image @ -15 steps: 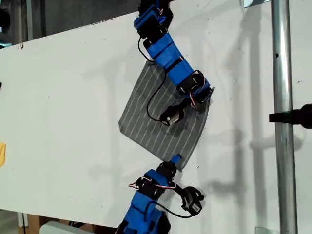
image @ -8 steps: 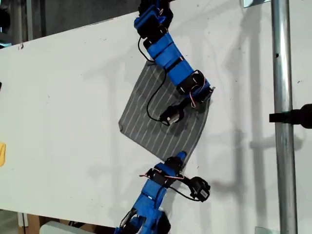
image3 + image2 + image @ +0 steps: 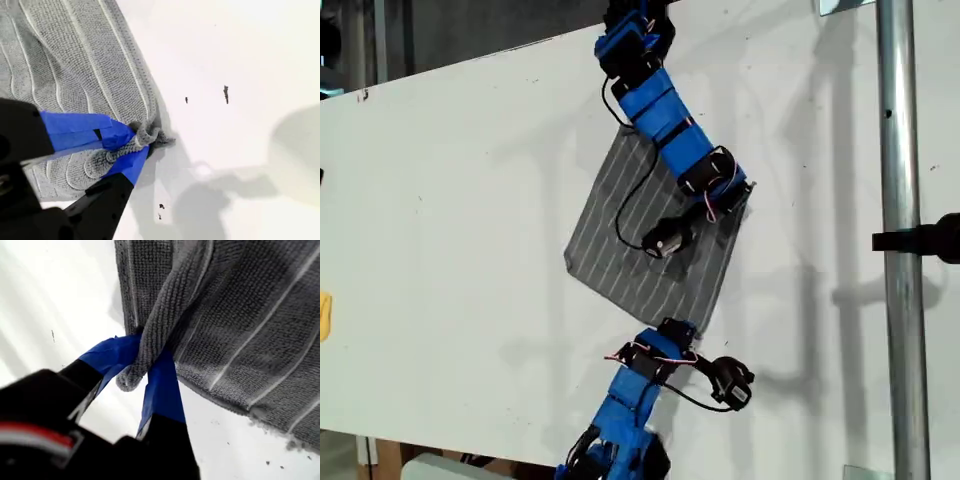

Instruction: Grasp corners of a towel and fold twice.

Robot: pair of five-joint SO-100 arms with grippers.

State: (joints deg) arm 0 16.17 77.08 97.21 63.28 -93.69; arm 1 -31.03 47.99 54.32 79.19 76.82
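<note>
Two arms, exterior view: the towel (image 3: 630, 240) lies flat on the white table (image 3: 450, 200), turned like a diamond; the upper arm (image 3: 665, 115) reaches across it to the corner at the exterior view's right (image 3: 748, 187), the lower arm (image 3: 635, 385) sits at the bottom corner (image 3: 695, 315)
Which arm is which: the wrist views don't settle it
First wrist view: my first tool (image 3: 145, 367) is clamped on a bunched corner (image 3: 131, 377), blue tips pinched either side, striped cloth (image 3: 240, 315) draping away from it
Second wrist view: my second tool (image 3: 132, 145) is closed tight on another corner (image 3: 152, 136), only a little tuft poking past the tips, bare table (image 3: 240, 60) beyond
Step in hand: both corners gripped, first fold about to be carried, I'd say
How to do it well: raise both corners together and level, just enough to clear the cloth, then sweep them across to the opposite edge at matched pace
Watch for: the second grip looks shallow, so a jerk could slip it; uneven travel would skew the fold; dragging low could pull the whole towel along the table
</note>
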